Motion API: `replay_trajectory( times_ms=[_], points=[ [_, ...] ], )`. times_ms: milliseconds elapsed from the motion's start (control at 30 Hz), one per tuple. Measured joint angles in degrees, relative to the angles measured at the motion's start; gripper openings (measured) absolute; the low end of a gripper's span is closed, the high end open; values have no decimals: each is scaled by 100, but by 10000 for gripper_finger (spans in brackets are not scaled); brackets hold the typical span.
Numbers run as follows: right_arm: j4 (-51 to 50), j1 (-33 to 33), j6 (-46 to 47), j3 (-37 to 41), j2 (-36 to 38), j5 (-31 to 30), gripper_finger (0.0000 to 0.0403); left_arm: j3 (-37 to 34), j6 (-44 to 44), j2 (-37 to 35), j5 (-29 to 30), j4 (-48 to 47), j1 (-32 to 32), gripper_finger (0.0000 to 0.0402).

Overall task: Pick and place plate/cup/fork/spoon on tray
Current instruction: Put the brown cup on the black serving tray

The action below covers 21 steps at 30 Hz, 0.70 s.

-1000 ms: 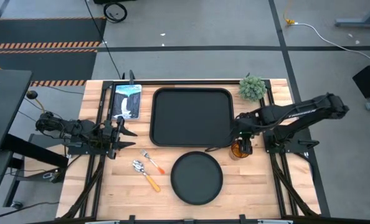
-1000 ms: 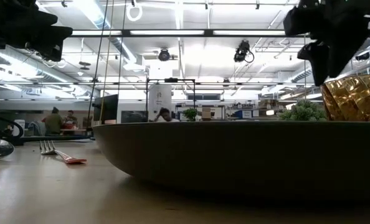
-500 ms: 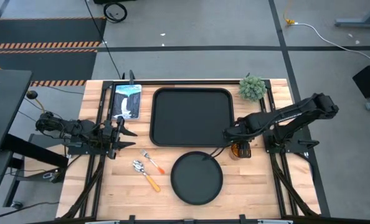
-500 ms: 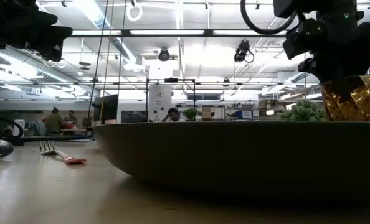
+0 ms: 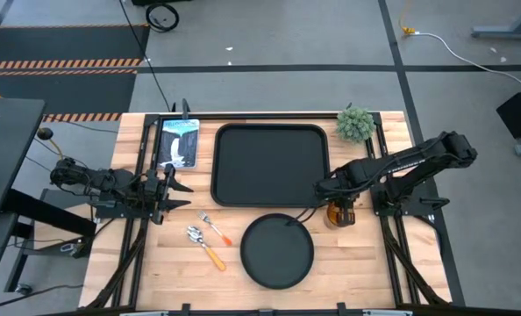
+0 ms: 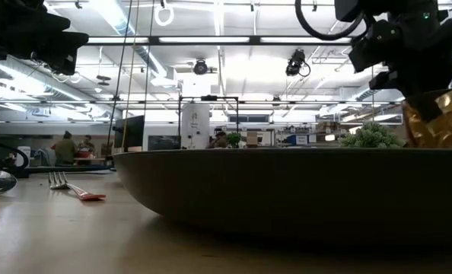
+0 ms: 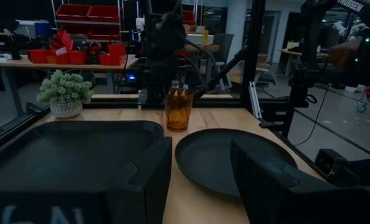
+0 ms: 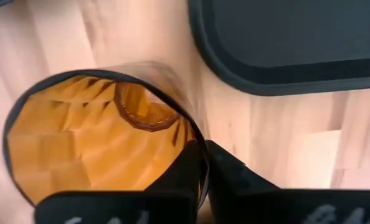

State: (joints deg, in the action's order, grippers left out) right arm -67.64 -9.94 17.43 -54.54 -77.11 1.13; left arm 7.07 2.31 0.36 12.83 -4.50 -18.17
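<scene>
My right claw (image 8: 200, 163) pinches the cup's (image 8: 101, 134) rim, one finger inside, one outside. The cup stands upright on the table, just beside the tray's (image 5: 269, 167) right edge. My left claw (image 5: 168, 189) waits far off, fingers spread.

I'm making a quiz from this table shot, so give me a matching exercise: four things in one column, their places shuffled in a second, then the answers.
Things:
1. cup
2. plate
3. fork
4. plant

Places:
A. beside the spoon
B. far right corner of the table
C. in front of the tray
D. in the right gripper

Pairs: 1-D, 2-C, 3-A, 4-B
</scene>
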Motion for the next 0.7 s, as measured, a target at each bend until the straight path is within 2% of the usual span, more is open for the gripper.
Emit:
replay_trajectory(
  times_ms=[233,367,533,700],
  points=[
    [-339,42,15,13,205,143,17,0,0,0,1,-1,-1,172],
    [-795,308,-39,13,441,52,11,0,0,0,1,-1,-2,172],
    [-1107,995,-598,13,699,-49,11,0,0,0,1,0,-1,172],
    [-1429,2008,-1324,-261,799,-72,11,0,0,0,1,-1,-1,172]
  ],
)
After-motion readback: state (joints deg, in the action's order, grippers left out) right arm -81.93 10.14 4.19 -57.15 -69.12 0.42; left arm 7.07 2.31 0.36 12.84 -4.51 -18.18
